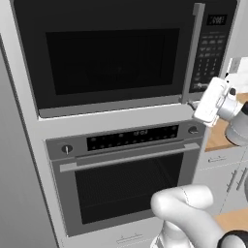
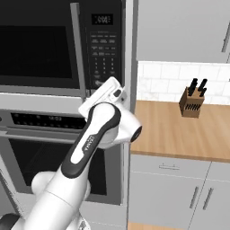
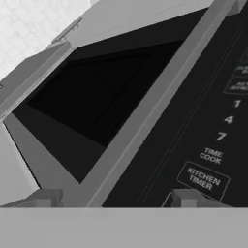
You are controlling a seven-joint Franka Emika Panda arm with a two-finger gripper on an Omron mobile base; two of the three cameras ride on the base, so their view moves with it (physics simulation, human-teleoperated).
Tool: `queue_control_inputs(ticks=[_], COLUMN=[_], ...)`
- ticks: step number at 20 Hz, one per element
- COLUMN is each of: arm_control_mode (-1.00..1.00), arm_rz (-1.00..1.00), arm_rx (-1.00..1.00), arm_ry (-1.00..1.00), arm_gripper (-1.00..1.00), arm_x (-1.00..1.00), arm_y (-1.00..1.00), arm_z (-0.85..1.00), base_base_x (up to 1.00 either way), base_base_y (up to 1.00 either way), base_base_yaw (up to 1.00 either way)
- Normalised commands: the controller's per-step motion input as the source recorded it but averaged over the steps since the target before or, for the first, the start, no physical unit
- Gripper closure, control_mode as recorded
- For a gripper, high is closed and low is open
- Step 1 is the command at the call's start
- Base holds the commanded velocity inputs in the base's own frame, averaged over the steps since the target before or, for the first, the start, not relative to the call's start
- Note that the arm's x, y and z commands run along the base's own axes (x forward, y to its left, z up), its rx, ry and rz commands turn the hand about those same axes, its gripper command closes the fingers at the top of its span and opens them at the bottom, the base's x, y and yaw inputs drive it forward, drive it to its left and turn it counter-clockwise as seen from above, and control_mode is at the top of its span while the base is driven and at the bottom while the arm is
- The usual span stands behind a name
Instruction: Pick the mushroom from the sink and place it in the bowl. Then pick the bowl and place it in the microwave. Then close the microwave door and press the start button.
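Grey cabinetry [image 1: 29, 160] is framing a tall built-in stack, with the black and dark grey microwave [image 1: 121, 53] sitting above a larger dark oven [image 1: 126, 179] that is carrying a long horizontal handle. To the right, a wooden countertop [image 2: 179, 130] is running under a white tiled wall [image 2: 166, 81], and a brown knife block [image 2: 192, 102] with dark handles is standing on it.

The wide black microwave door [image 1: 106, 60] with its dark glass window is sitting shut, flush with the front, its vertical grey handle [image 1: 192, 53] lying just left of the right-hand keypad [image 1: 209, 53].

The white arm is reaching up so that the two-finger gripper [image 3: 114, 198] is hanging right at the lower end of the keypad. In the hand view its jaws are standing wide apart with nothing between them: one light grey tip is lying over the handle side, the other over the keypad just below the "KITCHEN TIMER" button [image 3: 203, 178]. Whether a tip is touching the panel is not clear.
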Motion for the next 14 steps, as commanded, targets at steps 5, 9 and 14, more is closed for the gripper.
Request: queue_control_inputs(ticks=[5,9,14], arm_control_mode=[-1.0,-1.0,-1.0], arm_rz=[0.18,0.18,0.15], arm_rx=[0.08,0.04,0.0], arm_ry=[0.14,0.09,0.0], arm_gripper=[-1.0,-1.0,-1.0], arm_x=[0.85,0.59,-0.63], arm_y=[0.23,0.23,0.51], arm_z=[-0.09,-0.08,0.0], base_base_x=[0.0,0.0,0.0], base_base_y=[0.0,0.0,0.0], base_base_yaw=[0.0,0.0,0.0])
